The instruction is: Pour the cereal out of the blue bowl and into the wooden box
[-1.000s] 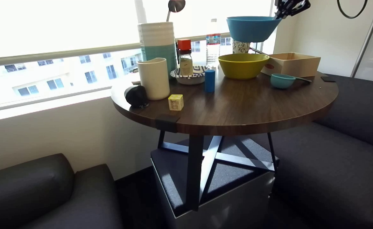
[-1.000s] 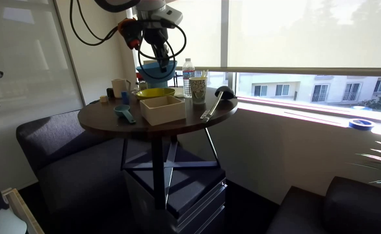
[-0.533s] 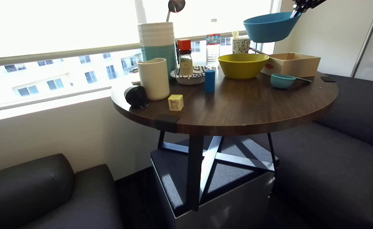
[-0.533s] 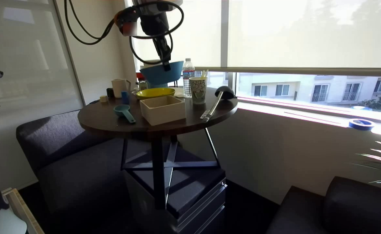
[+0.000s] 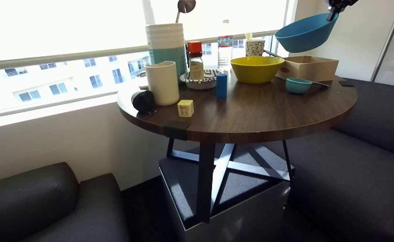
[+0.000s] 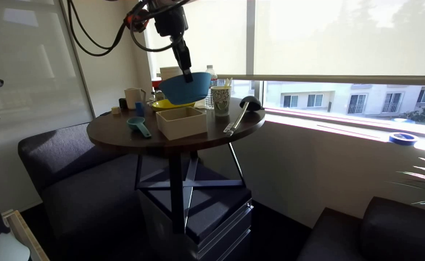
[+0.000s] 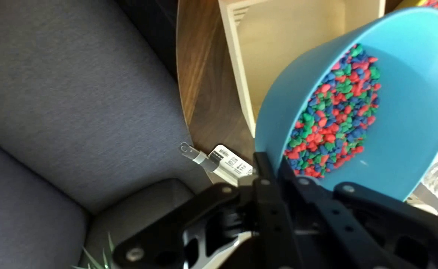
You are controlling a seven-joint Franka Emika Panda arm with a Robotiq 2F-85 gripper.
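Note:
My gripper is shut on the rim of the blue bowl in the wrist view (image 7: pixel 275 168), one finger inside and one outside. It also shows in both exterior views (image 5: pixel 332 16) (image 6: pixel 188 75). The blue bowl (image 5: pixel 306 35) is in the air, tilted, its far side lower than the gripped side; it also shows here (image 6: pixel 180 90) and in the wrist view (image 7: pixel 406 123). Red, green and blue cereal pieces (image 7: pixel 335 116) lie inside it. The tan wooden box (image 5: pixel 313 71) stands on the table just below the bowl (image 6: pixel 185 127); its visible inside (image 7: pixel 290 33) is bare, the rest hidden by the bowl.
A yellow bowl (image 5: pixel 257 71) with similar pieces stands beside the box. A teal scoop (image 5: pixel 298 86) lies before it. A patterned paper cup (image 6: pixel 220 103), a ladle (image 6: pixel 239 119) and a water bottle (image 5: pixel 225 50) are close by on the round table (image 5: pixel 250 114).
The gripper has carried the blue bowl from above the yellow bowl toward the wooden box. The bowl has gone from nearly level to tilted. The things on the table have not moved.

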